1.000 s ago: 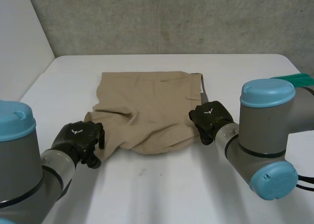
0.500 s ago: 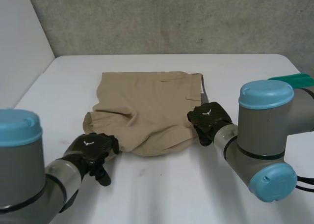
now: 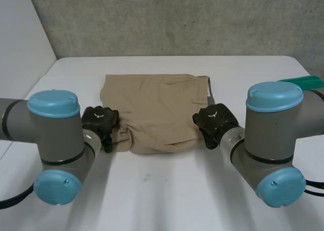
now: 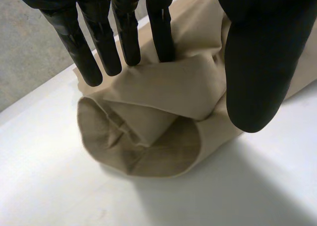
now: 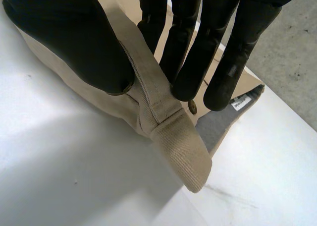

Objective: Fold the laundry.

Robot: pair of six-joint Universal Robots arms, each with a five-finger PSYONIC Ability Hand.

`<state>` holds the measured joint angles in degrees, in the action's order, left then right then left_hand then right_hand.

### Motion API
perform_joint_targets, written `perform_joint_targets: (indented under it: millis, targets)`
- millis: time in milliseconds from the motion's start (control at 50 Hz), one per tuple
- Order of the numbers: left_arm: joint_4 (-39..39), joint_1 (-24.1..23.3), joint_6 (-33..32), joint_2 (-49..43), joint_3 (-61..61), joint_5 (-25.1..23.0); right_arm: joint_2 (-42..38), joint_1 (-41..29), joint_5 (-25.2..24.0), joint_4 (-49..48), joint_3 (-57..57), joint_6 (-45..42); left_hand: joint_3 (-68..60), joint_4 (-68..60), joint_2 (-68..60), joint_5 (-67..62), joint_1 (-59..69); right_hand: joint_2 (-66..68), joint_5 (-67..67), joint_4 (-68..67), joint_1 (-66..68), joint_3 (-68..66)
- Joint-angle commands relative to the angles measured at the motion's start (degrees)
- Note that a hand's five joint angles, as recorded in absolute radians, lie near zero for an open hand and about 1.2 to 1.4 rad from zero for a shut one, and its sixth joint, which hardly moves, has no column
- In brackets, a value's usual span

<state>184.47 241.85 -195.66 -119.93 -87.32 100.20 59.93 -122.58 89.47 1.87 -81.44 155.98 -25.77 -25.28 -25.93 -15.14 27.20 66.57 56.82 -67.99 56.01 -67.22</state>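
Khaki garment [image 3: 152,109] lies mid-frame on the white table [image 3: 167,195] in our head view. Our left hand [image 3: 99,120] pinches a rolled fold at its left edge between nearly straight fingers [image 4: 161,32] and thumb. Our right hand [image 3: 215,122], palm down, pinches the right edge the same way.

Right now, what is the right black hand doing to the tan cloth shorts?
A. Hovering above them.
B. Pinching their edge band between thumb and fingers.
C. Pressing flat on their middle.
B: the right hand closes thumb and fingers on a seamed band at the edge of the tan cloth shorts.
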Motion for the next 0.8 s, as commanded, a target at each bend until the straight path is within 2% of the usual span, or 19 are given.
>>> perform_joint_targets:
  millis: [20, 140, 240, 380, 480, 560, 620, 720, 800]
  targets:
    - [3.43, 1.08, -4.82, -3.21, 2.07, 0.26, -0.87, -0.11, 0.01, -0.11, 1.37, -0.33, -2.77, -3.27, -2.61, -3.41, 1.35, 13.43, 13.18, -12.01, 23.99, -12.78]
    - [6.42, 1.08, -4.91, -3.56, 2.69, 0.17, -1.93, -0.11, 0.09, -0.11, 2.16, -0.33, -9.15, -9.65, -8.99, -9.79, 7.72, 13.43, 13.18, -12.01, 23.99, -12.78]
    - [7.39, 0.91, -4.91, -3.56, 2.77, -0.18, -2.36, -0.11, 0.18, -0.11, 2.60, -0.33, -22.43, -22.93, -22.27, -23.07, 21.01, 13.43, 13.18, -12.01, 23.99, -12.78]
    - [7.05, 1.17, -4.56, -4.35, 3.13, -0.36, -3.07, -0.11, 0.36, 0.06, 3.66, -0.42, -54.03, -54.53, -53.87, -54.67, 52.60, 13.43, 13.18, -12.01, 23.99, -12.78]
    - [6.43, 1.08, -4.65, -3.30, 2.25, -0.27, -2.37, 0.41, 0.53, 1.20, 4.97, -1.90, -54.23, -54.72, -54.07, -54.86, 52.80, 13.43, 13.18, -12.01, 23.99, -12.78]
    - [3.97, 1.87, -4.65, 2.58, 0.06, -0.71, -1.05, 0.59, 0.62, 3.74, 5.68, -4.80, -54.23, -54.72, -54.07, -54.86, 52.80, 13.43, 13.18, -12.01, 23.99, -12.78]
    - [1.34, 2.40, -4.56, 7.50, -2.49, -3.08, 0.35, 0.68, 0.71, 6.12, 6.12, -6.56, -54.23, -54.72, -54.07, -54.86, 52.80, 13.43, 13.18, -12.01, 23.99, -12.78]
    - [-5.50, 2.58, -4.73, 15.31, -4.87, -7.56, 2.64, 0.85, 0.80, 11.21, 6.82, -9.11, -54.23, -54.72, -54.07, -54.86, 52.80, 13.43, 13.18, -12.01, 23.99, -12.78]
    - [-12.88, 2.40, -4.91, 20.42, -5.75, -8.36, 4.13, 1.20, 0.80, 16.74, 7.08, -12.01, -54.23, -54.72, -54.07, -54.86, 52.80, 13.43, 13.18, -12.01, 23.99, -12.78]
